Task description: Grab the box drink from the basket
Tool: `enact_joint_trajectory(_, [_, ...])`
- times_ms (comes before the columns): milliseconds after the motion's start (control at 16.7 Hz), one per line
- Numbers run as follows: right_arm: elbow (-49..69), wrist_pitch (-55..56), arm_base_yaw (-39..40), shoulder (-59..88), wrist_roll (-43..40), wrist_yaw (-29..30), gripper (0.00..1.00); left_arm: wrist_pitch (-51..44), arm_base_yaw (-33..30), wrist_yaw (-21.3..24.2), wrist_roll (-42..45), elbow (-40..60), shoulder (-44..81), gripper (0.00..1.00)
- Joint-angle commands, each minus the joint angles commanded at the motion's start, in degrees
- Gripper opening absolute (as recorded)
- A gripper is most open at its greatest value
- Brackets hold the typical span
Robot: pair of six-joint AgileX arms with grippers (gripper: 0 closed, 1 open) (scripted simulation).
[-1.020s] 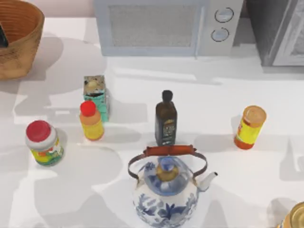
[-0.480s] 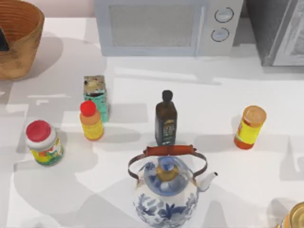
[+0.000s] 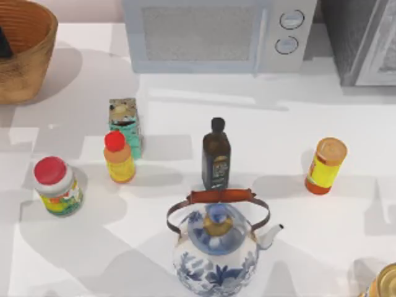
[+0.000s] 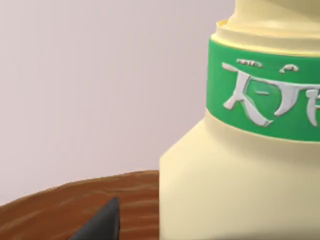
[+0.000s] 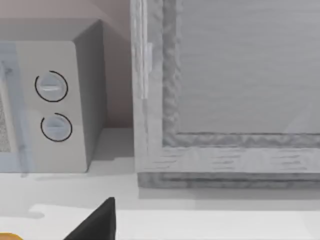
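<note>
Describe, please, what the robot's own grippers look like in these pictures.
Little of them shows. The left gripper's fingertip is a matte black pointed wedge, seen beside the basket rim. The right gripper's fingertip is the same: dark, angular, without markings or cables visible.

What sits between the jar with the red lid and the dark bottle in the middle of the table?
In the top view, between the red-lidded jar and the dark bottle stands a small orange bottle with a red cap.

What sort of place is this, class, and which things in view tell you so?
Probably a kitchen counter, in simulation: a microwave at the back, a blue-and-white kettle near the front, and a dark sauce bottle with jars of food standing on the white table.
</note>
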Motion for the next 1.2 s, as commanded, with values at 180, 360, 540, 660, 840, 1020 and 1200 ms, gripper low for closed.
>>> enact_joint_trajectory(180, [0.0, 0.0, 0.0, 0.0, 0.0, 0.0, 1.00, -2.2, -0.6, -0.6, 0.0, 5.1, 2.9, 1.00])
enact_joint_trajectory(360, [0.0, 0.0, 0.0, 0.0, 0.0, 0.0, 1.00, -3.8, -1.1, -1.0, 0.0, 8.7, 4.9, 1.00])
enact_joint_trajectory(540, [0.0, 0.0, 0.0, 0.0, 0.0, 0.0, 1.00, -4.0, -1.1, -1.0, 0.0, 9.1, 5.1, 1.00])
enact_joint_trajectory(660, [0.0, 0.0, 0.0, 0.0, 0.0, 0.0, 1.00, -4.0, -1.1, -1.0, 0.0, 9.1, 5.1, 0.92])
enact_joint_trajectory(840, [0.0, 0.0, 0.0, 0.0, 0.0, 0.0, 1.00, -4.0, -1.1, -1.0, 0.0, 9.1, 5.1, 0.70])
enact_joint_trajectory(1020, [0.0, 0.0, 0.0, 0.0, 0.0, 0.0, 1.00, -4.0, -1.1, -1.0, 0.0, 9.1, 5.1, 0.47])
enact_joint_trajectory(1200, [0.0, 0.0, 0.0, 0.0, 0.0, 0.0, 1.00, -4.0, -1.1, -1.0, 0.0, 9.1, 5.1, 0.25])
